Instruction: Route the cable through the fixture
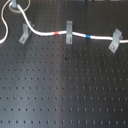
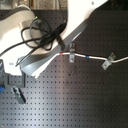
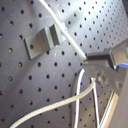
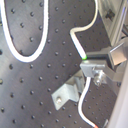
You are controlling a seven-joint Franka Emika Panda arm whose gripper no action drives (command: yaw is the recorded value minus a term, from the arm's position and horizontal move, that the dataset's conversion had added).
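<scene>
The white cable runs across the board with a red band and a blue band. In both wrist views my gripper is shut on the cable, which enters the fingers and comes out below them. The fixture, a small light-grey notched clip, stands close beside the gripper. In the second wrist view the fixture has the cable passing right next to it. I cannot tell if the cable sits in the notch. The gripper is at the top edge of the first exterior view.
In the first exterior view a slanted clip, a slim upright clip and a broad clip stand along the cable; the gripper's fingertip is at the top. The white arm hides the second exterior view's left. A small grey piece stands there.
</scene>
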